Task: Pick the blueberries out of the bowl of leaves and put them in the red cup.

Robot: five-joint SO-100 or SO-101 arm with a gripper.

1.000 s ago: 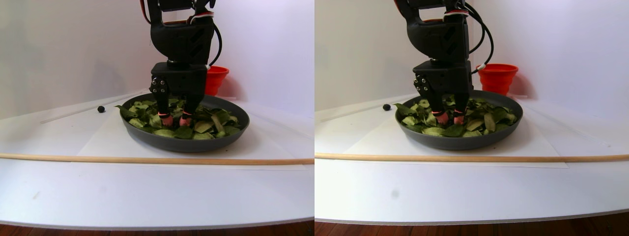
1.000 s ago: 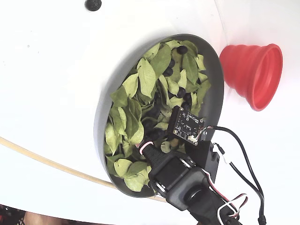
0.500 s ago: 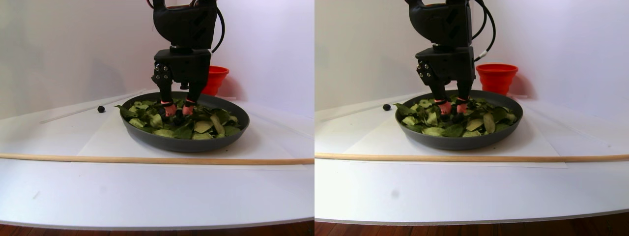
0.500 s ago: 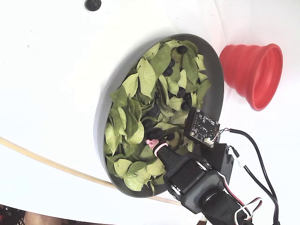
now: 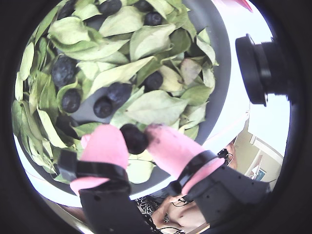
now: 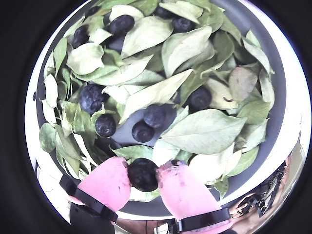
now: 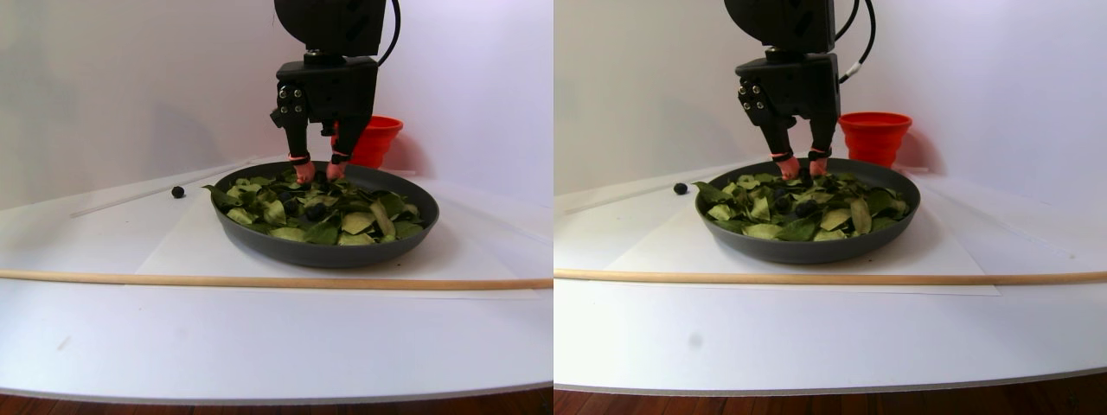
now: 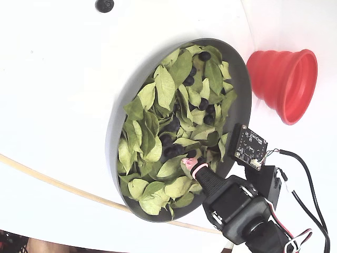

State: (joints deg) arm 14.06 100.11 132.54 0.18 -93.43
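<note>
My gripper (image 6: 142,181) is shut on one blueberry (image 6: 143,171), pinched between its pink fingertips (image 6: 106,181); in both wrist views it hangs just above the leaves (image 6: 204,130). The other wrist view shows the same held blueberry (image 5: 134,138) in the gripper (image 5: 135,145). Several loose blueberries (image 6: 155,116) lie among the leaves in the dark grey bowl (image 8: 113,132). In the stereo pair view the gripper (image 7: 316,171) hovers over the bowl's (image 7: 329,251) back half. The red cup (image 8: 287,84) stands beyond the bowl, also visible as the red cup (image 7: 380,138) behind the arm.
One stray blueberry (image 7: 178,192) lies on the white table left of the bowl, seen too as a stray blueberry (image 8: 104,5) at the top edge. A long wooden stick (image 7: 259,281) lies across the table in front of the bowl. A small camera board (image 8: 250,147) rides beside the gripper.
The gripper has risen out of the leaves with a blueberry between its fingertips.
</note>
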